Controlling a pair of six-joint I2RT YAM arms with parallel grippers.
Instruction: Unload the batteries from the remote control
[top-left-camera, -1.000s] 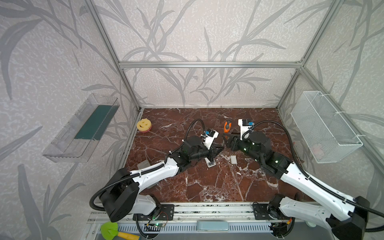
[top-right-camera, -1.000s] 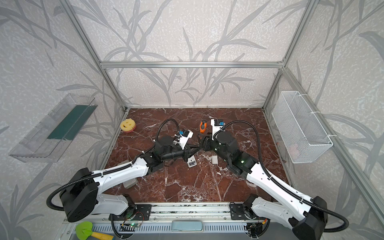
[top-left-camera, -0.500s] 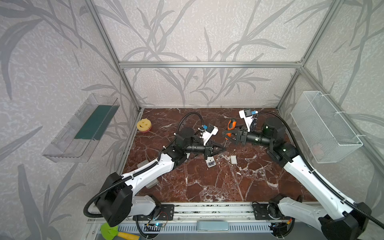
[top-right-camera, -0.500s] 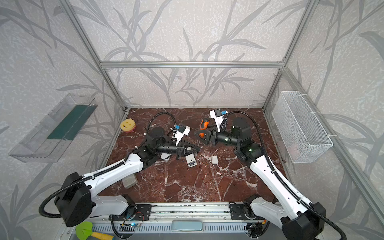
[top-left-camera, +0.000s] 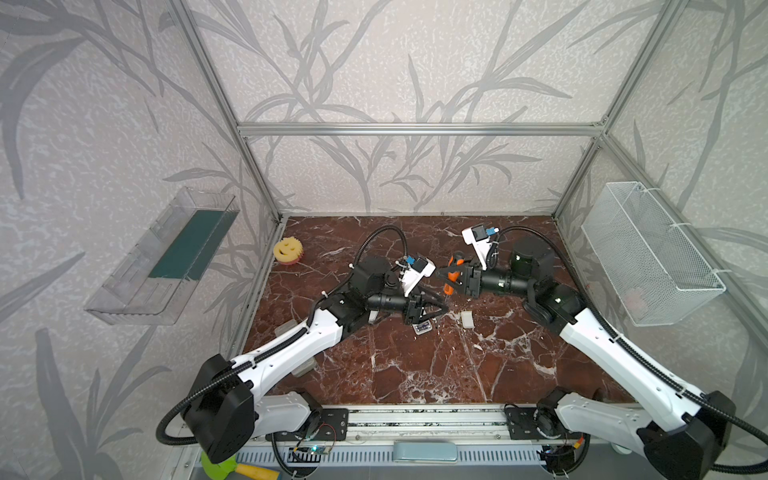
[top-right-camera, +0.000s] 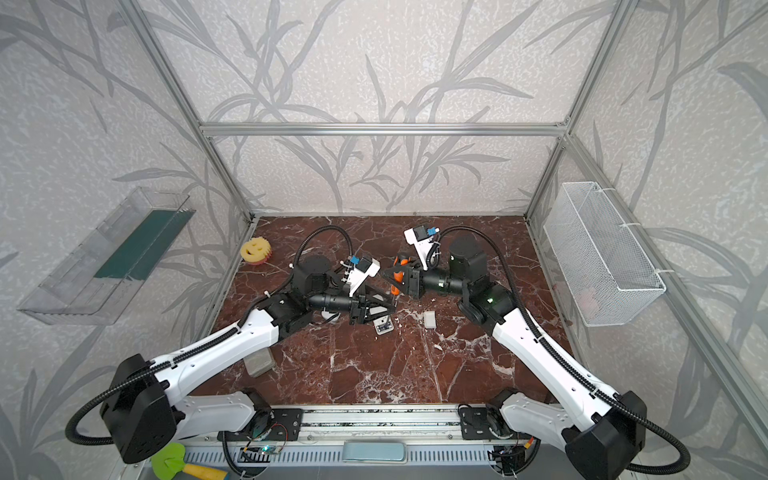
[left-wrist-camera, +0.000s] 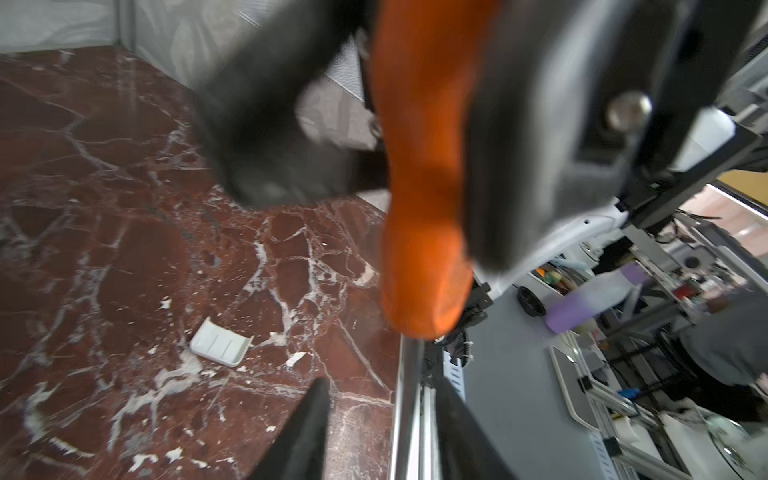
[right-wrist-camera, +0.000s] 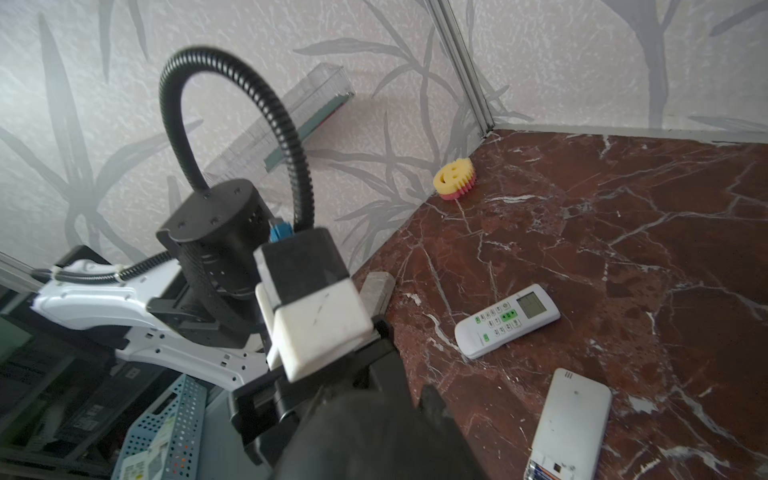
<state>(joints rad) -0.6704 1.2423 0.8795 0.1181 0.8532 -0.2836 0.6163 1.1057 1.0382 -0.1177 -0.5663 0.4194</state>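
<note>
block: grey block (top-right-camera: 258, 362) flat on the marble floor (top-left-camera: 436, 374), nearest the front rail, half under the left forearm
remote A: white remote (right-wrist-camera: 571, 419) lying back-up, bay end open, directly below the left claw in both top views
batteries (right-wrist-camera: 540, 471): in remote A's open bay; only a coloured sliver shows at the frame edge, can't count them
cover: white battery cover (top-left-camera: 466, 319) loose on the floor, just right of remote A, not touching it
left gripper (top-left-camera: 438, 311): fingers spread wide, the screwdriver's shaft between them, hovering over remote A and pointing at the right claw
remote B: second white remote (right-wrist-camera: 507, 320) lying buttons-up, just beyond remote A; left arm covers most of it in the top views
right gripper (top-left-camera: 446, 277): pinching the screwdriver (left-wrist-camera: 424, 187) by its orange handle, off the floor, shaft hanging down; heavily blurred in the left wrist view
gap: the two claws face each other, close, apart
sponge: yellow smiley sponge (top-left-camera: 287, 250) at the far-left corner, against the wall
walls: clear shelf (top-left-camera: 166, 266) on the left, wire basket (top-left-camera: 648, 257) on the right
</note>
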